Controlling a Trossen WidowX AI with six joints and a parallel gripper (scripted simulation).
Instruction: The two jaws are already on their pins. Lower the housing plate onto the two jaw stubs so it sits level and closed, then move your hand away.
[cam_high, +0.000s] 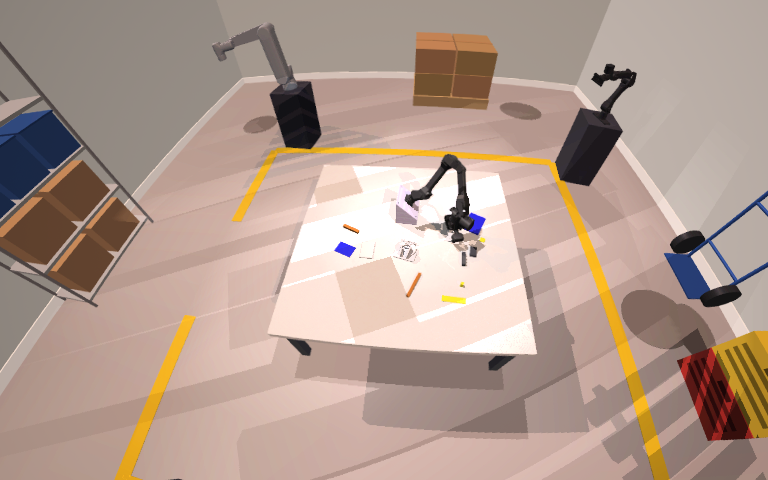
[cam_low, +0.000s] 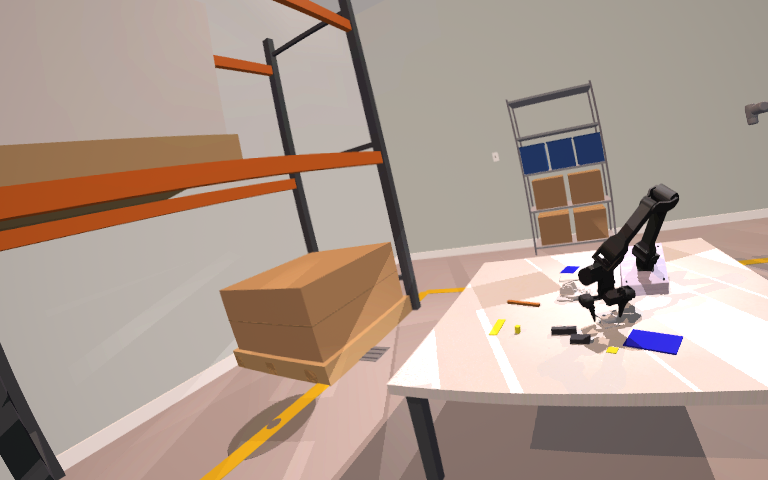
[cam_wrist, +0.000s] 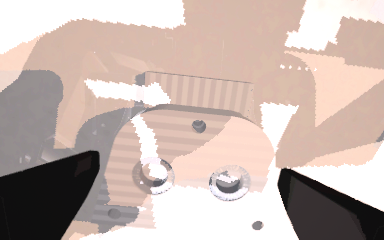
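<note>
A pale plate (cam_wrist: 210, 159) with a rounded far edge, two ringed round openings and small dark holes lies below my hand in the wrist view. It looks like the housing plate. A ribbed block (cam_wrist: 200, 92) stands at its far edge. My gripper (cam_high: 451, 232) (cam_low: 607, 318) (cam_wrist: 190, 168) is open and empty, one finger on each side of the plate and apart from it. A pale assembly with dark marks (cam_high: 406, 250) (cam_low: 572, 289) lies on the table away from the hand; its parts are too small to tell. No jaw stubs can be made out.
A blue square (cam_high: 475, 223) (cam_low: 654, 341) lies beside the hand. Dark blocks (cam_high: 463, 258) (cam_low: 579, 339), a yellow strip (cam_high: 453, 299) (cam_low: 497, 327) and an orange bar (cam_high: 414, 284) (cam_low: 523, 303) lie nearby. A second blue square (cam_high: 344, 249) lies farther left.
</note>
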